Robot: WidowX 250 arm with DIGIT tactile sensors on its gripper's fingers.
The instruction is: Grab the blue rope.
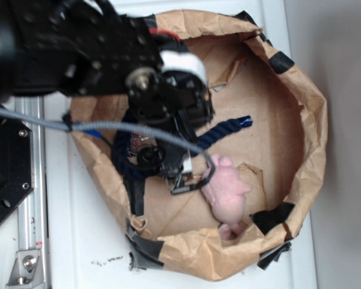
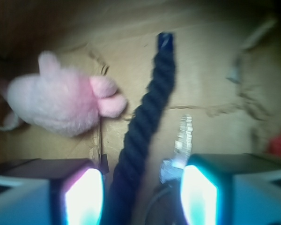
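The blue rope (image 2: 145, 117) is a thick dark navy twisted cord lying on the brown paper floor. Its capped end (image 2: 165, 40) points away from me. In the wrist view my gripper (image 2: 141, 194) is open and straddles the rope. The cord runs between the two fingers, close to the left pad (image 2: 84, 197) and apart from the right one. In the exterior view the rope (image 1: 228, 127) comes out from under the black arm toward the right. My gripper (image 1: 168, 161) is mostly hidden beneath the wrist there.
A pink plush toy (image 2: 61, 101) lies left of the rope, also seen as the plush (image 1: 227, 191). The rolled brown paper bag wall (image 1: 307, 120) rings the area. A grey braided cable (image 1: 108, 126) crosses the arm. A silvery braided piece (image 2: 183, 138) sits by the right finger.
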